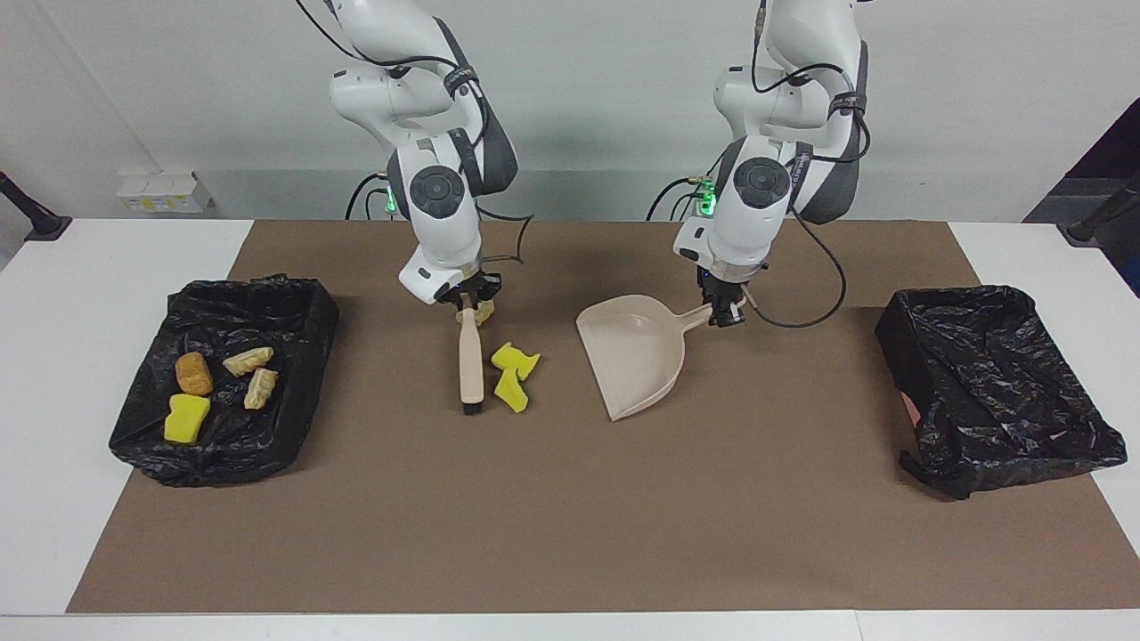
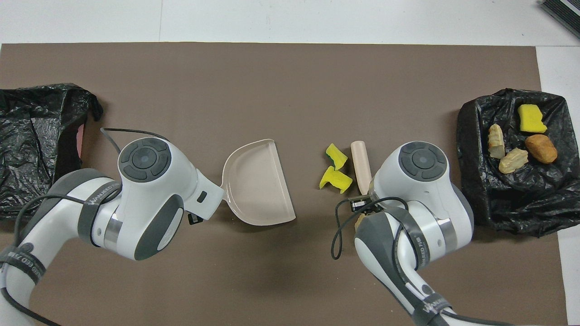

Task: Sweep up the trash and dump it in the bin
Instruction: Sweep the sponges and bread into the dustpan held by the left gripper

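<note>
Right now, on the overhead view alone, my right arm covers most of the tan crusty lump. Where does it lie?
Observer: The tan crusty lump lies on the brown mat beside the right gripper, nearer to the robots than the two yellow spongy chunks.
Operator: Does that gripper hold anything?
Observer: Yes, it is shut on the handle end of the beige brush, whose bristles point down beside the chunks.
Operator: And the left?
Observer: The left gripper is shut on the handle of the beige plastic dustpan.
</note>
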Action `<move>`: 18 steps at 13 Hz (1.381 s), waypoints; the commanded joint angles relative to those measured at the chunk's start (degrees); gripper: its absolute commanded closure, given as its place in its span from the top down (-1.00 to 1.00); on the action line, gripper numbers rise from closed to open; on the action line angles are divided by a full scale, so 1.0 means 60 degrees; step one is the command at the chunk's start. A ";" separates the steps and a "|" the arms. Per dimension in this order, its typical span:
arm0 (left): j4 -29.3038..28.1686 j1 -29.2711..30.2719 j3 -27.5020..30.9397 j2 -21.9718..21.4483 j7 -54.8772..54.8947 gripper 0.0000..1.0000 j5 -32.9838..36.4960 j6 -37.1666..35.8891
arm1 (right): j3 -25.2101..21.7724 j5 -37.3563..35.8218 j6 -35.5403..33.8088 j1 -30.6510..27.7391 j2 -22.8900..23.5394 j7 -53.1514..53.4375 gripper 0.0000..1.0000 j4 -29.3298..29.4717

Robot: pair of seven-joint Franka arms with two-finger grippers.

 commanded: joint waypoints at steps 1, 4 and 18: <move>-0.0584 -0.0240 0.0074 -0.0384 -0.0191 -1.00 0.0090 0.0457 | 0.0046 0.0208 -0.0027 0.0335 0.0438 0.0174 -1.00 0.0585; -0.0584 -0.0240 0.0074 -0.0384 -0.0221 -1.00 0.0090 0.0472 | 0.0061 0.0921 0.0513 0.1010 0.0790 0.0146 -1.00 0.0629; -0.0570 -0.0401 0.0059 -0.0384 0.0056 -1.00 0.0104 0.0663 | -0.0085 0.0679 -0.2941 0.0586 -0.1010 0.4047 -1.00 0.0734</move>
